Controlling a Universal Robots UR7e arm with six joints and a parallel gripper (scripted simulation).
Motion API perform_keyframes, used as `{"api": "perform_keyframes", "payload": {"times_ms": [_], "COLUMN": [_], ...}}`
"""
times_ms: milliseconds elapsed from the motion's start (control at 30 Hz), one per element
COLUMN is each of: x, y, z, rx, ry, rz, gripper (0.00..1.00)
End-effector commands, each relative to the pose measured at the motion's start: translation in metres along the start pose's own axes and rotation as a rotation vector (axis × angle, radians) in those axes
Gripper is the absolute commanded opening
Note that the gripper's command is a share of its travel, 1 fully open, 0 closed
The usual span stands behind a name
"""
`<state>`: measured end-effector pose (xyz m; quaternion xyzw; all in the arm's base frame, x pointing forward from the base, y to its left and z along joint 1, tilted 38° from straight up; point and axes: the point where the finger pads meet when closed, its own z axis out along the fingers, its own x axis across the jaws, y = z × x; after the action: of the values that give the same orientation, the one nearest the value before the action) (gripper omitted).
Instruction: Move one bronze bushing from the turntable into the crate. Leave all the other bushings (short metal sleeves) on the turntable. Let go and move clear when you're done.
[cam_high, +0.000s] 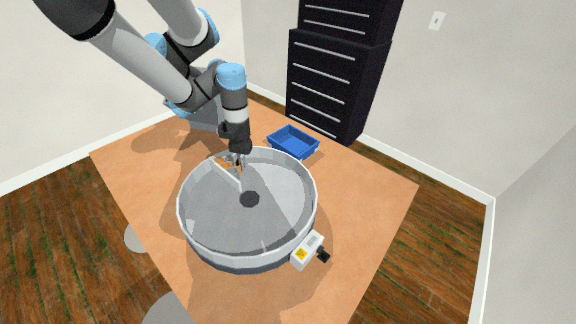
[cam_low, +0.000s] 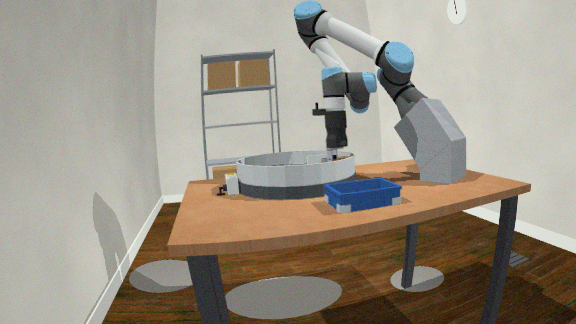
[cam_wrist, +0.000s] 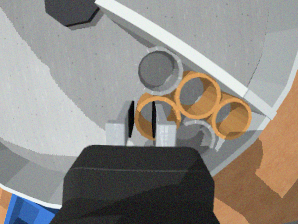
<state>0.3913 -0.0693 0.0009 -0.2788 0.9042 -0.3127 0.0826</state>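
Note:
Three bronze bushings stand together on the turntable (cam_high: 215, 225) (cam_low: 295, 175) (cam_wrist: 30, 90), beside the white divider; in the wrist view one bushing (cam_wrist: 142, 128) is nearest the fingers, another (cam_wrist: 210, 103) is to its upper right and a third (cam_wrist: 242, 122) is farther right. A grey bushing (cam_wrist: 178, 75) stands above the nearest one, and a second grey bushing (cam_wrist: 211, 132) is partly hidden. My gripper (cam_high: 240, 162) (cam_low: 333, 154) (cam_wrist: 143, 112) is partly open, pointing down. One fingertip shows left of the nearest bronze bushing, the other over its opening; their height above it is unclear. The blue crate (cam_high: 294, 143) (cam_low: 365, 197) (cam_wrist: 30, 213) looks empty.
The turntable's high rim (cam_high: 250, 260) stands around the bushings and fingers. The white divider (cam_high: 226, 174) (cam_wrist: 175, 47) runs from the rim towards the dark hub (cam_high: 249, 199) (cam_wrist: 72, 10). The crate sits just outside the rim. A white control box (cam_high: 306, 250) is at the turntable's side.

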Motion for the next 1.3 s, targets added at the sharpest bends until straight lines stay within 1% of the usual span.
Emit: {"api": "perform_keyframes", "payload": {"times_ms": [0, 600, 633, 1267], "x": [-0.0002, -0.0034, -0.0034, -0.0034], "y": [-0.0001, -0.0001, -0.0001, -0.0001], "z": [-0.0002, -0.0002, -0.0003, -0.0003], "rx": [0.001, 0.001, 0.001, 0.001], "ry": [-0.001, -0.001, -0.001, -0.001], "rz": [0.000, 0.000, 0.000, 0.000], "gripper": [0.45, 0.45, 0.00, 0.00]}}
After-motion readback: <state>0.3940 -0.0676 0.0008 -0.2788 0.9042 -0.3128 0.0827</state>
